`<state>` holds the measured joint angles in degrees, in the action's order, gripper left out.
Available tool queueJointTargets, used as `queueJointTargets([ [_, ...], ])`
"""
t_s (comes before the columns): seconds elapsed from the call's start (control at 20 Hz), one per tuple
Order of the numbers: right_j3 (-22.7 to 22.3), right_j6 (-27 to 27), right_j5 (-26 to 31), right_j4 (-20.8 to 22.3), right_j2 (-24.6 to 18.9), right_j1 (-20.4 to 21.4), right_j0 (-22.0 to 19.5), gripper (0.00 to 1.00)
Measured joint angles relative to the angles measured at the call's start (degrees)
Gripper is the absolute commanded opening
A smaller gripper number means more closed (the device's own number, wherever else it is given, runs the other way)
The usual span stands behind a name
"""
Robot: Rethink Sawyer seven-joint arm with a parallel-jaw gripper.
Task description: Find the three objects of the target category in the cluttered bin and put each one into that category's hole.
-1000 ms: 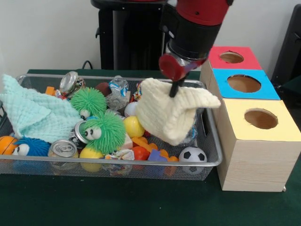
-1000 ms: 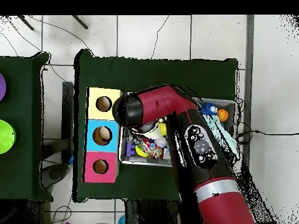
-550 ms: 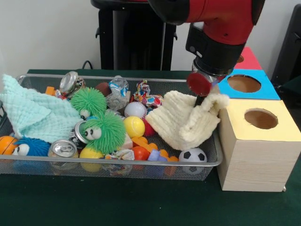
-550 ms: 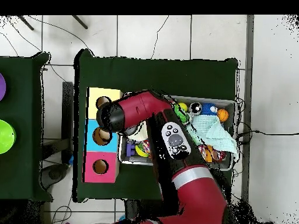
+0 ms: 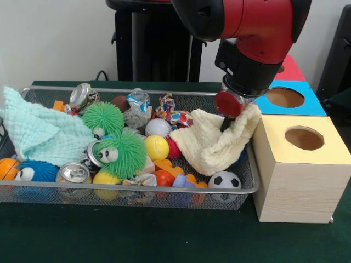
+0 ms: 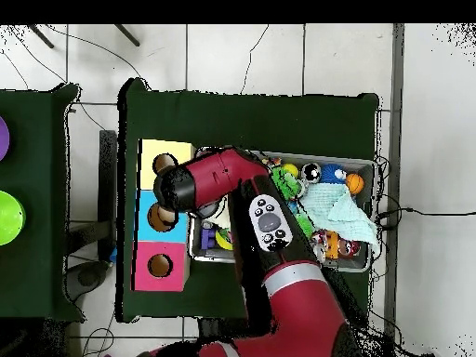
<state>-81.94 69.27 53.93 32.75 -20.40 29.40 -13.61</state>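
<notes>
No readable text, labels, brands or numbers are showing in either view. The cans [image 5: 73, 173] in the wire bin [image 5: 164, 193] are showing only plain metal tops. The box [image 5: 299, 164] with holes is carrying plain colour panels, no lettering. The arm's round control pad [image 6: 267, 223] is showing marks too small to read.

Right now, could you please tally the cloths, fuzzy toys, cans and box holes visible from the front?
Cloths: 2 (cream, mint)
Fuzzy toys: 3 (green, green, blue)
Cans: 3 ()
Holes: 3 ()
Total: 11
</notes>
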Motion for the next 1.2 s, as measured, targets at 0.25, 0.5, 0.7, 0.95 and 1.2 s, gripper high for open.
queueJointTargets([
  [0.25,1.63,0.0,0.01,-0.06,1.5,-1.03,1.75,0.0],
  [0.5,2.66,0.0,0.01,-0.45,2.33,-1.64,3.0,1.0],
  [0.7,2.73,0.0,0.01,-0.91,2.73,-1.76,3.27,1.0],
  [0.95,2.69,0.0,0.0,-1.73,2.98,-1.71,3.07,1.0],
  [1.2,0.97,0.0,0.01,-3.31,0.6,-0.22,-0.99,1.0],
])
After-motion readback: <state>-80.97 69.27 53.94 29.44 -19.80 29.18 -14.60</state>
